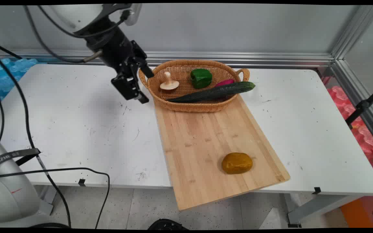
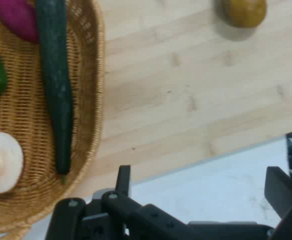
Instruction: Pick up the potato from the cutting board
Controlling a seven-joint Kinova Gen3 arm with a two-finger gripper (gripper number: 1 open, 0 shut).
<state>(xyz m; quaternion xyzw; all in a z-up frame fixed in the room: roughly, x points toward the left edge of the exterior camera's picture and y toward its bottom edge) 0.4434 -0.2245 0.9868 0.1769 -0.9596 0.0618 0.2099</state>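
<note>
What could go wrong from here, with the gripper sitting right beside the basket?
The open gripper hangs close by the basket rim's left end; a sideways move might knock the basket.
The cucumber lies across the rim with its tip sticking out, so a nudge could roll it out.
The cutting board overhangs the table's near edge; pressing near the potato might tip it.

A black gripper [image 1: 141,84] is hovering with fingers spread at the nine o'clock rim of a wicker basket [image 1: 186,106] holding a mushroom [image 1: 169,82], green pepper [image 1: 201,78] and cucumber [image 1: 212,92]; a potato [image 1: 237,163] is lying on the cutting board [image 1: 206,142] toward five o'clock.
</note>
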